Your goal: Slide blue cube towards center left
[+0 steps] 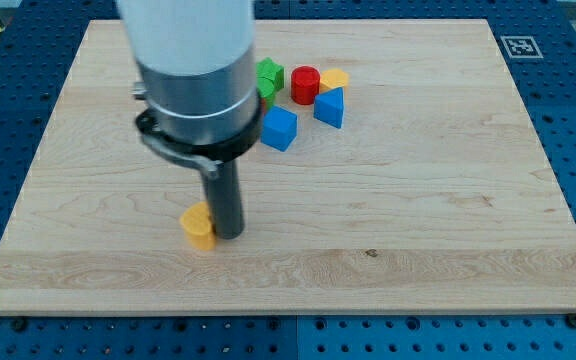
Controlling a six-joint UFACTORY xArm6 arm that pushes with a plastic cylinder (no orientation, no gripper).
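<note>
Rod, not pincer, ended this arm, so no jaws existed to be wide or narrow; my tip point(229, 235) stood on the bench point(448, 220) touching a yellow block point(199, 226) at its left. Well apart, toward the view's top, the blue cube point(279, 129) sat just below the green block point(269, 75), beside a blue triangular block point(330, 107), red cylinder point(305, 85) and another yellow piece point(335, 79). It looked light, rigid, apt to spin; I'd push squarely on its right face.
</note>
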